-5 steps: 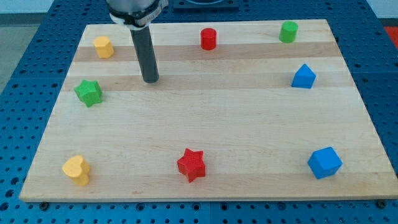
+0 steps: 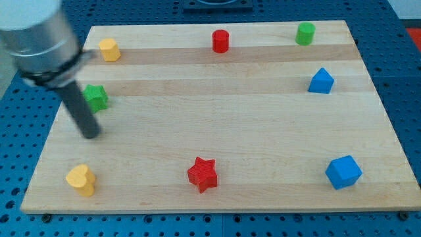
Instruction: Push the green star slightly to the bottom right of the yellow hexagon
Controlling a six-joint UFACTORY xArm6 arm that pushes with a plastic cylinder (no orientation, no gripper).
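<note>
The green star [image 2: 98,97] lies near the board's left edge, partly hidden by my rod. The yellow hexagon [image 2: 109,49] sits above it near the view's top left. My tip [image 2: 91,134] rests on the board just below and slightly left of the green star, with the rod leaning up to the left across the star's left side. I cannot tell if the rod touches the star.
A red cylinder [image 2: 220,41] and a green cylinder [image 2: 304,33] stand along the top. A blue block [image 2: 321,81] is at the right, another blue block [image 2: 343,172] at the bottom right. A red star [image 2: 202,174] and a yellow heart [image 2: 81,180] lie along the bottom.
My tip has moved from right of the green star, near the board's upper middle left, down and to the left to just below the star. The blocks have not visibly moved.
</note>
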